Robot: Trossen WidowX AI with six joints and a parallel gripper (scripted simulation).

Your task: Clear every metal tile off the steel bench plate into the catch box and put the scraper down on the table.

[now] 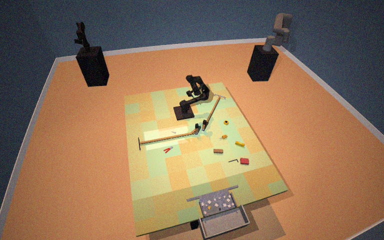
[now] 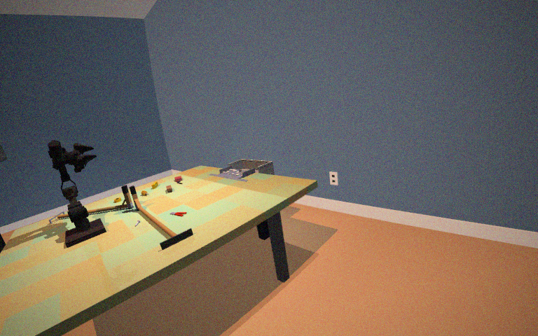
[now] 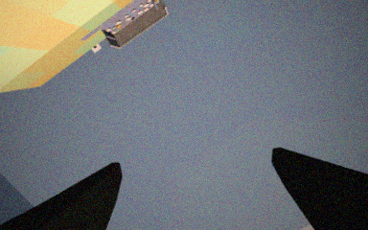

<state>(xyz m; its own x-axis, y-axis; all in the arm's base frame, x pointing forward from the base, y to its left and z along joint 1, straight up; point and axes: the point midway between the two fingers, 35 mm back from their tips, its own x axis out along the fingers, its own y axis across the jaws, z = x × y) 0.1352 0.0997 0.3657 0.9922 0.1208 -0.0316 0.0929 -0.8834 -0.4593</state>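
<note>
Evidently holding the black two-fingered gripper [image 1: 193,91] [image 2: 94,152] [image 3: 196,162] empty and spread wide, perhaps to fit the upright grip of the long wooden-handled, black-bladed scraper [image 1: 167,137] [image 2: 154,223], lying near the dark square base [image 1: 178,116] [image 2: 71,241].

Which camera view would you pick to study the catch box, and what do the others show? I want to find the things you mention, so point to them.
The top view: it looks straight into the catch box [image 1: 224,235] [image 2: 273,168] [image 3: 139,30], showing its floor and walls. The exterior view shows it small and side-on; the wrist view shows mainly its outer wall.
</note>
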